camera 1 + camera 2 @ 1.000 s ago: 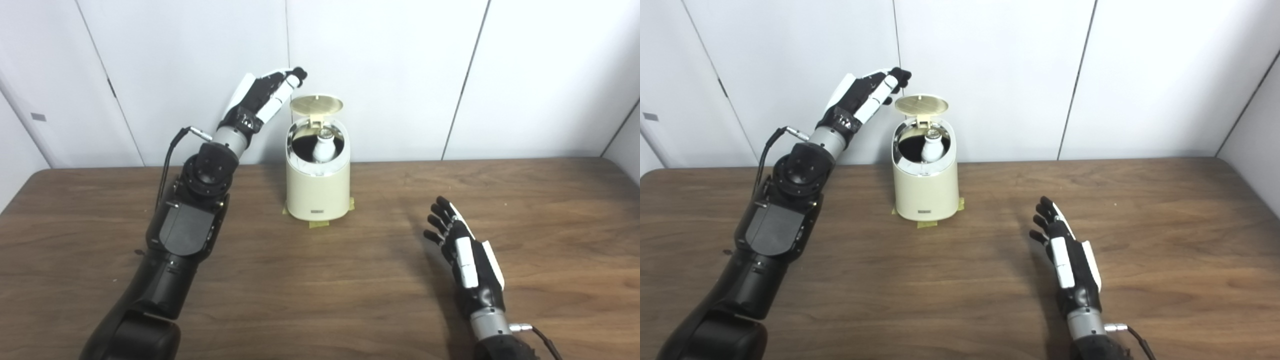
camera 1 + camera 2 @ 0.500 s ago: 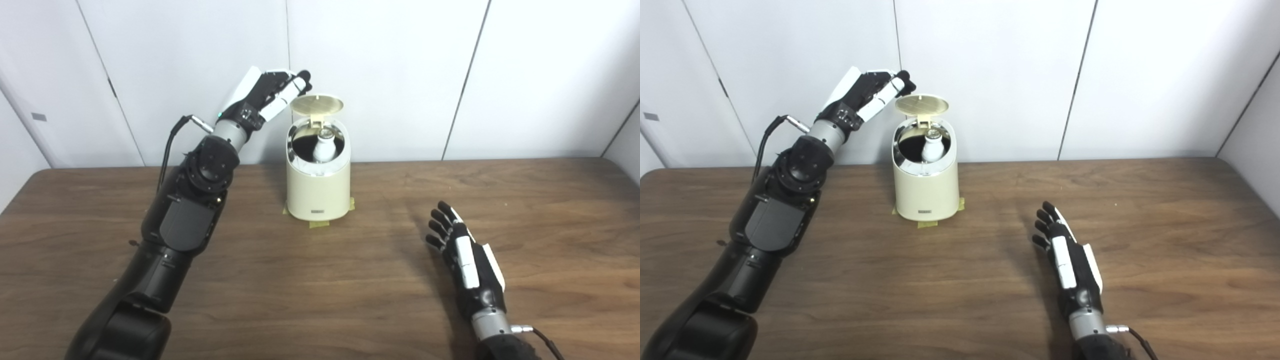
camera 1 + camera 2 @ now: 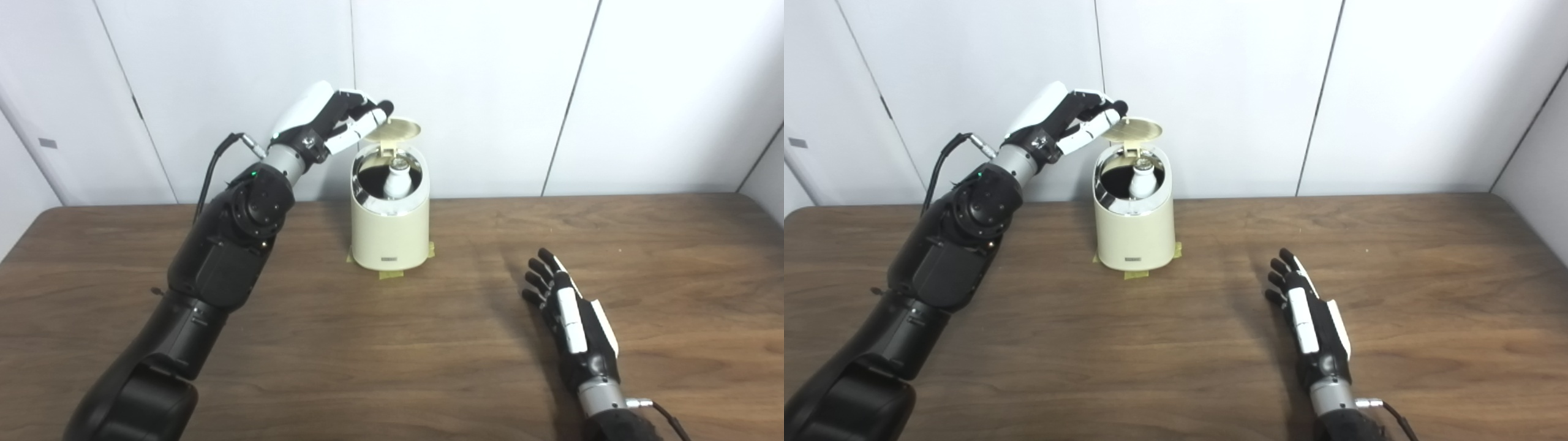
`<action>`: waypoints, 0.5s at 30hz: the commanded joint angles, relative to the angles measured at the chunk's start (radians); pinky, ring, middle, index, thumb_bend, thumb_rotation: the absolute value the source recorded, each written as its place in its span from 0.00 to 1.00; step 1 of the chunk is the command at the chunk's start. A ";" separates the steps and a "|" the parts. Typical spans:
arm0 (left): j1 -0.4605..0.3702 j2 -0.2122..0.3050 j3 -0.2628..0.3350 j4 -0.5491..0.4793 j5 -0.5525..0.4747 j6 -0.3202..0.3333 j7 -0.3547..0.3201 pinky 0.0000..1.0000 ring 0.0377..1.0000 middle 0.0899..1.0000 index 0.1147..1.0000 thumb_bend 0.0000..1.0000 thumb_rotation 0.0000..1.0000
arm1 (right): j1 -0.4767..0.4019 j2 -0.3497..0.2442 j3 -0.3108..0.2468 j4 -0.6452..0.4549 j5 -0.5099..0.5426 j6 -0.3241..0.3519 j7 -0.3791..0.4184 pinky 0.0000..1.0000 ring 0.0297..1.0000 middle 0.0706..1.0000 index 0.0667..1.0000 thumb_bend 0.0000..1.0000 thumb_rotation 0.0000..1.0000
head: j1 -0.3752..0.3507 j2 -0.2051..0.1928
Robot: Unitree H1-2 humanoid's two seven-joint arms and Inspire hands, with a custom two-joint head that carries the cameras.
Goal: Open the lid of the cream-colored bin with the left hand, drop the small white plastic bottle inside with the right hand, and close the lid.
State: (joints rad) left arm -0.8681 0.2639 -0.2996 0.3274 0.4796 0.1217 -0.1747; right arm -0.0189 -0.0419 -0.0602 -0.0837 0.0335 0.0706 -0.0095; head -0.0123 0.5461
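The cream-colored bin (image 3: 389, 229) stands at the back middle of the table, its round lid (image 3: 397, 130) raised on a rear hinge. A small white plastic bottle (image 3: 396, 177) stands upright inside the open mouth. My left hand (image 3: 331, 119) is raised at the lid's upper left, palm down, fingers partly closed, with its fingertips at the lid's left edge. It holds nothing. My right hand (image 3: 569, 312) rests low over the table at the front right, open and empty, well away from the bin.
Yellow tape tabs (image 3: 391, 274) stick out under the bin's base. A white panelled wall (image 3: 551, 92) runs close behind the bin. The brown wooden table (image 3: 392, 343) spreads wide in front and to both sides.
My left hand has swung right and tipped palm down, from beside the lid to its left edge. The lid has tilted forward a little. My right hand has drawn back slightly.
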 commanded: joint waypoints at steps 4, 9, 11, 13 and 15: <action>-0.076 0.009 -0.003 -0.034 0.019 -0.041 -0.005 0.81 0.77 0.69 0.62 0.54 1.00 | -0.042 -0.007 -0.008 0.003 0.000 -0.024 -0.004 0.85 0.90 0.90 0.94 0.60 0.97 | 0.014 -0.001; -0.067 0.024 -0.022 -0.046 0.054 -0.066 -0.018 0.74 0.77 0.70 0.63 0.53 1.00 | -0.046 -0.001 -0.015 -0.002 0.016 -0.005 -0.005 0.86 0.90 0.90 0.94 0.60 0.96 | 0.012 -0.002; -0.063 0.026 -0.024 -0.045 0.059 -0.077 -0.020 0.72 0.77 0.70 0.63 0.53 1.00 | -0.047 0.000 -0.016 -0.004 0.019 0.001 -0.006 0.86 0.90 0.90 0.94 0.61 0.96 | 0.012 -0.003; -0.056 0.025 -0.020 -0.043 0.051 -0.085 -0.025 0.75 0.77 0.71 0.64 0.54 1.00 | -0.049 0.000 -0.015 -0.002 0.017 0.002 -0.010 0.85 0.90 0.90 0.94 0.61 0.96 | 0.011 -0.003; -0.050 0.026 -0.022 -0.038 0.050 -0.094 -0.031 0.76 0.77 0.72 0.65 0.54 1.00 | -0.052 0.000 -0.015 0.000 0.016 0.002 -0.012 0.86 0.90 0.90 0.93 0.61 0.96 | 0.010 -0.003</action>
State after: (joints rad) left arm -0.8677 0.2789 -0.3281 0.3107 0.5259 0.0545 -0.2086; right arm -0.0364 -0.0438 -0.0700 -0.0694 0.0492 0.0814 -0.0177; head -0.0015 0.5415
